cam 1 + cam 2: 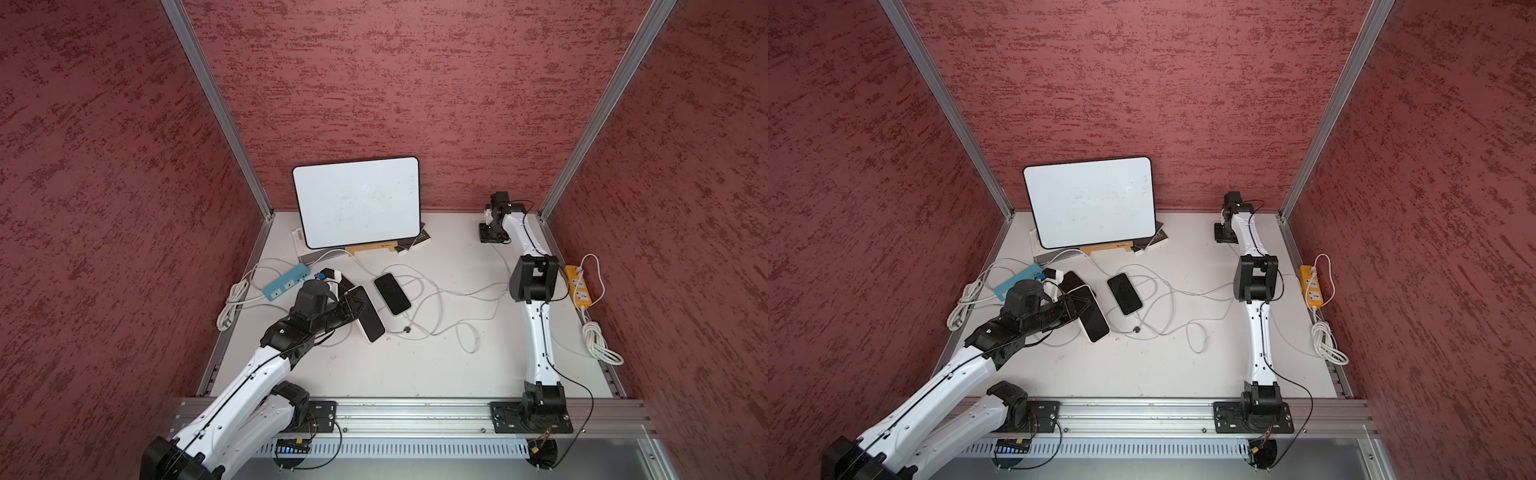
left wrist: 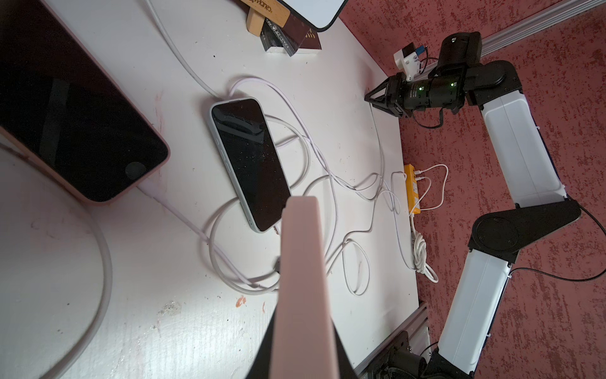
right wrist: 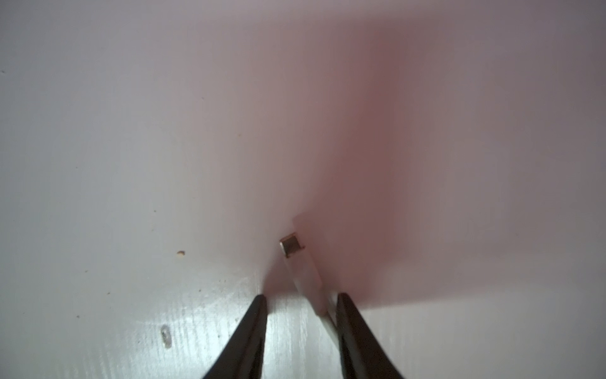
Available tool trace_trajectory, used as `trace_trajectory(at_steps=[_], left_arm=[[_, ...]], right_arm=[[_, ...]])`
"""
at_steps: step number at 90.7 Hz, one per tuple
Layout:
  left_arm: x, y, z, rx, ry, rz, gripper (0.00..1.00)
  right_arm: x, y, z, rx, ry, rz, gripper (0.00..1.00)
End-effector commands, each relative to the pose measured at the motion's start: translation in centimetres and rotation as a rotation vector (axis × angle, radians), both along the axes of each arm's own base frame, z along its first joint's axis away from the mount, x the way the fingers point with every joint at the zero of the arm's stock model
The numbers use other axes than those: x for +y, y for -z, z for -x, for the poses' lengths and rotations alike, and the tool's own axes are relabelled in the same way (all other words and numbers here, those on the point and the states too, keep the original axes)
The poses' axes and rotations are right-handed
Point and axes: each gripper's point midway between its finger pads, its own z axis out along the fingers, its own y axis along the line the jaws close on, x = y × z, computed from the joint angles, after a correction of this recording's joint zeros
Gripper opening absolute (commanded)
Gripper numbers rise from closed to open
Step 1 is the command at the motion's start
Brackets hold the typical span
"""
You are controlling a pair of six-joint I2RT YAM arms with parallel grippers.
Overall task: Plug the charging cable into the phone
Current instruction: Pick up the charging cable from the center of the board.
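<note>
My right gripper (image 3: 301, 297), at the far right corner of the table (image 1: 415, 374), stands partly open around the cable plug (image 3: 303, 272); the plug lies along my fingers, metal tip pointing away, resting against one finger only, not clamped. My left gripper (image 1: 353, 302) is closed on the edge of the pink phone (image 1: 372, 324), well to the left; I judge the plug, once gripped, must travel left and nearer.

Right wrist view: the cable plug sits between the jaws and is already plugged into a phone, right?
Not plugged in. The right wrist view shows the cable plug between the jaws, but its metal tip is bare, with only table around it and no phone in view.
</note>
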Motion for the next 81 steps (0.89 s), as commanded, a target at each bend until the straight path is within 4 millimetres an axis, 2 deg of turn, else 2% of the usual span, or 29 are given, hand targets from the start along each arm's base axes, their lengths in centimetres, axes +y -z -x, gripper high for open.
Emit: trace_trajectory(at_steps=[1, 13, 22, 28, 37, 47, 55, 60, 70, 75, 81], left_arm=[[-0.3, -1.4, -0.4, -0.06, 0.013, 0.033, 0.0], [-0.3, -1.2, -0.3, -0.058, 0.01, 0.033, 0.0], [-0.2, -1.2, -0.3, -0.059, 0.009, 0.034, 0.0], [-0.2, -1.2, -0.3, -0.059, 0.006, 0.039, 0.0], [-0.1, -1.3, -0.2, -0.062, 0.0, 0.044, 0.0], [-0.1, -1.4, -0.2, -0.064, -0.006, 0.049, 0.0], [-0.1, -1.7, -0.2, -0.069, -0.007, 0.052, 0.0], [-0.1, -2.0, -0.3, -0.078, -0.01, 0.053, 0.0], [0.0, -3.1, -0.9, -0.106, -0.018, 0.056, 0.0], [0.0, -4.0, -1.3, -0.126, -0.017, 0.064, 0.0], [0.0, -5.3, -1.8, -0.154, -0.02, 0.07, 0.0]], right_arm=[[-0.5, 2.6, 0.7, 0.055, 0.012, -0.005, 0.28], [-0.6, 2.6, 0.4, 0.045, 0.022, -0.003, 0.23], [-0.3, 2.1, 0.3, 0.036, 0.025, -0.019, 0.12], [0.1, 1.5, 0.3, 0.03, 0.027, -0.035, 0.0], [1.3, -0.2, 0.2, 0.007, 0.01, -0.061, 0.0], [3.8, -3.9, -0.1, -0.056, -0.016, -0.147, 0.0], [5.8, -8.2, 0.1, -0.13, -0.033, -0.234, 0.0], [7.7, -11.0, 0.6, -0.179, -0.061, -0.321, 0.0], [11.5, -16.5, 2.7, -0.285, -0.121, -0.471, 0.0], [13.5, -18.8, 4.5, -0.334, -0.169, -0.502, 0.0], [16.2, -20.5, 7.3, -0.383, -0.249, -0.498, 0.0]])
